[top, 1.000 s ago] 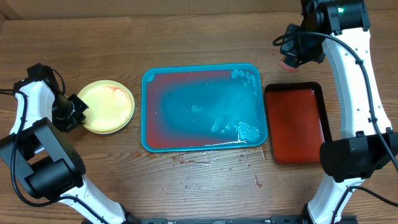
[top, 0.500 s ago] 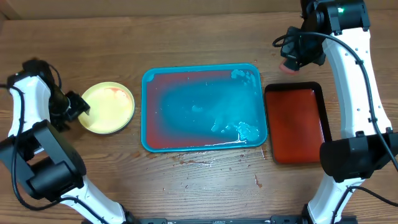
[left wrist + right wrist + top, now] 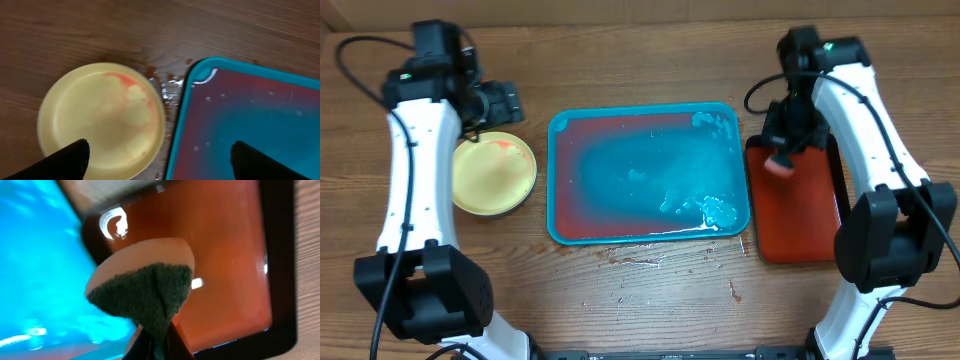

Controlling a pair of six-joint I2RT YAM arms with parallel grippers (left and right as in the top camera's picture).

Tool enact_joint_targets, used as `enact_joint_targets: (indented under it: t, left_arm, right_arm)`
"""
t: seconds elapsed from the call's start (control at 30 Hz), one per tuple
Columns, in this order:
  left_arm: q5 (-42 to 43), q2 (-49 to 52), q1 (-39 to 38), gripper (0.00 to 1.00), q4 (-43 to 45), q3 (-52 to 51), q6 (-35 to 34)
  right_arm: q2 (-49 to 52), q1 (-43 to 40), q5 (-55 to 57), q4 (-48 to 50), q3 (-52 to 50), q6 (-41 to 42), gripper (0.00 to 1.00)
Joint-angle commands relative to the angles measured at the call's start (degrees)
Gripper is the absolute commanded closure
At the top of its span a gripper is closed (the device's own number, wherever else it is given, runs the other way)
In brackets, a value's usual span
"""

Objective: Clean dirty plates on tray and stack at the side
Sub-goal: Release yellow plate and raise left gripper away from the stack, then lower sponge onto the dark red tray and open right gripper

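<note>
One yellow-green plate [image 3: 493,173] lies on the wood left of the teal tray [image 3: 648,232], a faint red smear near its far rim; in the left wrist view the plate [image 3: 100,120] sits beside the tray's corner [image 3: 192,80]. No plate lies in the tray, only reddish wet film and foam. My left gripper [image 3: 501,101] hangs open above the plate's far right edge, nothing between its fingers [image 3: 65,160]. My right gripper [image 3: 782,150] is shut on a sponge [image 3: 142,285], pink with a dark green scouring side, held over the left part of the dark red tray.
The dark red-and-black tray [image 3: 795,200] lies just right of the teal tray; in the right wrist view its wet inside [image 3: 225,255] shows beside the teal tray [image 3: 40,255]. Droplets and red specks [image 3: 640,258] dot the wood in front of the teal tray.
My left gripper has opened, let go of the plate's left edge, and swung up and back to the plate's far right. The right arm brought the sponge forward over the dark red tray.
</note>
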Motion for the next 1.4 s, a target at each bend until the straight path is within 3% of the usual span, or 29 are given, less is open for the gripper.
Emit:
enact_joint_targets:
  t: [0.0, 0.17, 0.23, 0.43, 0.67, 0.83, 0.9, 0.93, 0.97, 1.0, 1.1, 1.37]
  left_arm:
    - [0.39, 0.63, -3.5, 0.08, 1.68, 0.37, 1.33]
    - [0.42, 0.74, -7.45, 0.04, 4.31, 0.37, 1.29]
    - [0.39, 0.74, -8.63, 0.0, 4.74, 0.37, 1.31]
    - [0.42, 0.74, -10.01, 0.0, 5.14, 0.28, 1.29]
    - [0.42, 0.74, -10.01, 0.0, 5.05, 0.28, 1.29]
    - [-0.22, 0.74, -10.01, 0.01, 5.07, 0.28, 1.31]
    - [-0.26, 0.74, -10.01, 0.0, 5.07, 0.28, 1.29]
    - [-0.26, 0.74, -10.01, 0.0, 5.07, 0.28, 1.31]
    - [-0.26, 0.74, -10.01, 0.0, 5.07, 0.28, 1.31]
    - [-0.26, 0.74, -10.01, 0.0, 5.07, 0.28, 1.31]
    - [-0.28, 0.74, -10.01, 0.0, 5.07, 0.28, 1.31]
    - [-0.26, 0.74, -10.01, 0.0, 5.07, 0.28, 1.31]
  right_arm:
    - [-0.13, -1.62, 1.42, 2.62, -5.46, -0.17, 0.96]
    - [-0.13, -4.26, 1.97, 9.01, -11.17, -0.76, 0.96]
    - [-0.13, -4.96, 1.84, 12.31, -13.68, -3.34, 0.96]
    - [-0.13, -5.18, 1.84, 20.79, -21.09, -13.73, 0.96]
    - [-0.15, -5.18, 1.9, 22.16, -23.12, -23.78, 0.96]
    - [-0.2, -5.14, 4.46, 22.34, -23.02, -25.07, 0.94]
    - [-0.2, -5.14, 4.46, 22.08, -22.8, -24.39, 0.85]
    - [-0.2, -5.14, 4.46, 21.94, -22.69, -23.91, 0.75]
    - [-0.2, -5.11, 4.44, 21.66, -22.47, -23.15, 0.47]
    - [-0.2, -5.14, 4.44, 21.16, -22.12, -22.43, 0.28]
    - [-0.42, -5.11, 4.42, 19.19, -20.52, -22.16, 0.0]
    - [-8.68, -3.8, 2.89, 13.57, -12.96, -20.94, 0.0]
